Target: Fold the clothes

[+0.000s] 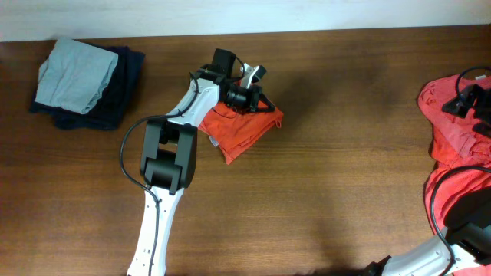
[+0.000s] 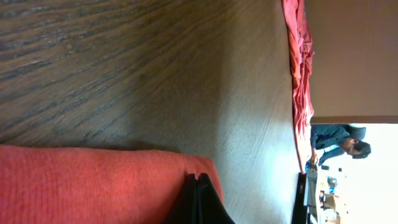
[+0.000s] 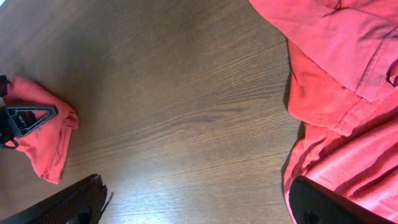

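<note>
Orange-red T-shirt heap (image 1: 446,126) partly beyond the overhead view's right edge.

— What are you built from?
— My left arm (image 1: 170,149), lower left of the overhead view, is white links and chunky black joints, with a thin black cable (image 1: 121,153) looping alongside.
— And your left gripper (image 1: 265,102)?
— Black, with a white piece behind it.

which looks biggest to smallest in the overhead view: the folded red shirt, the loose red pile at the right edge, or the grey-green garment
1. loose red pile, cut off by the frame
2. grey-green garment
3. folded red shirt, close to second, partly hidden by the left arm
</note>
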